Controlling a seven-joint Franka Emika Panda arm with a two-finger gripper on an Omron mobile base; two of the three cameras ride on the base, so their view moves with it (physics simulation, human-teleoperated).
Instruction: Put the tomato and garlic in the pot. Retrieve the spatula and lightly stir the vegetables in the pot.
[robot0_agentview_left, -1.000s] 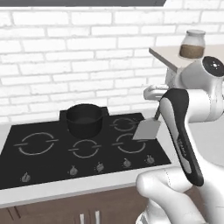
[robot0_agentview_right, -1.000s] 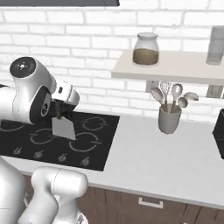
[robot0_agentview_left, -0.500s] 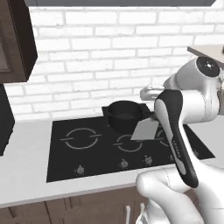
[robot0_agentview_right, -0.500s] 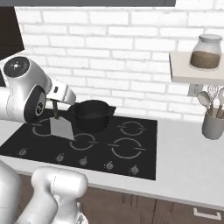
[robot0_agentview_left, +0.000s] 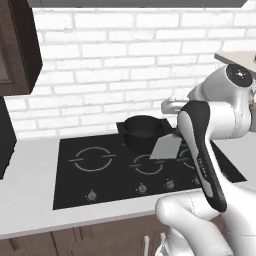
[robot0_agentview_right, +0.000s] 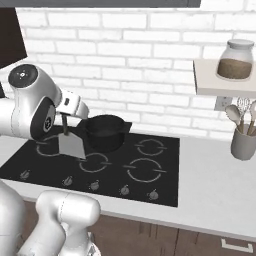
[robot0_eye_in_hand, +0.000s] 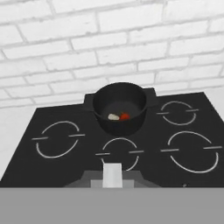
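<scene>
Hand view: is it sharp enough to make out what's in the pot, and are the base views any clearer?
Hand view: soft and slightly blurred, yet a pale piece and a red piece show inside the pot. Left base view: even light, the pot's inside reads plain dark. Right base view: crisper, spatula blade clear, pot contents hidden by its rim.

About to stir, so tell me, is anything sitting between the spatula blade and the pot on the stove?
Nothing visible. The spatula hangs over the cooktop just short of the open pot, which holds the tomato and garlic.
</scene>
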